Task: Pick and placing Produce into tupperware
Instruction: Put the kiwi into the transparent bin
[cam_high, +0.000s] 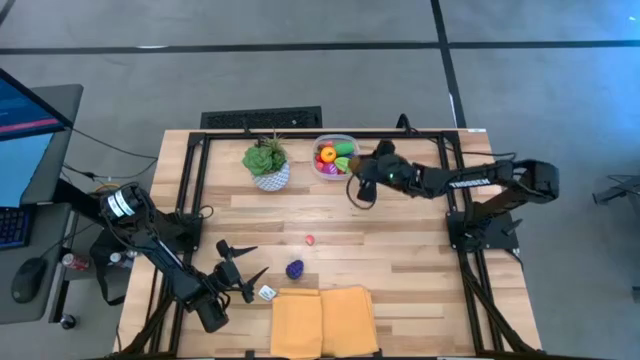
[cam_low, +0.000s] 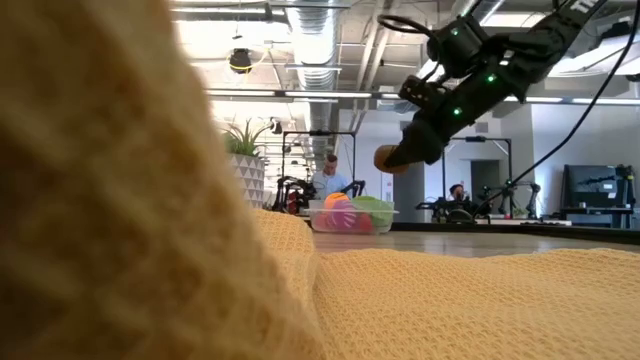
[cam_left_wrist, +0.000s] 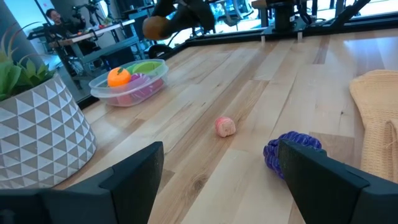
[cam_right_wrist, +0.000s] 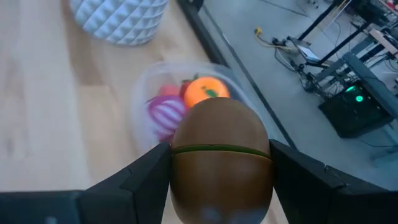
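Note:
The clear tupperware (cam_high: 335, 157) stands at the table's far edge and holds orange, pink, red and green produce (cam_right_wrist: 186, 99). My right gripper (cam_high: 360, 190) hovers just near-right of it, shut on a brown egg-shaped produce piece (cam_right_wrist: 221, 155) with a green seam. A small pink piece (cam_high: 310, 240) and a purple piece (cam_high: 295, 269) lie on the wood mid-table. My left gripper (cam_high: 235, 275) waits open near the front left, pointing at them (cam_left_wrist: 225, 126), with nothing between its fingers. My right gripper pinches the brown piece by its two opposite sides (cam_right_wrist: 177, 158) between its two fingers. The fingers slant down from the table's right side. The piece (cam_low: 385, 158) is lifted clear of the table, near the tupperware (cam_low: 350, 215).
A leafy plant in a white patterned pot (cam_high: 267, 165) stands left of the tupperware. A folded yellow cloth (cam_high: 323, 320) lies at the front edge, with a small white object (cam_high: 267, 293) beside it. Black frame rails (cam_high: 190, 190) run along the table's sides.

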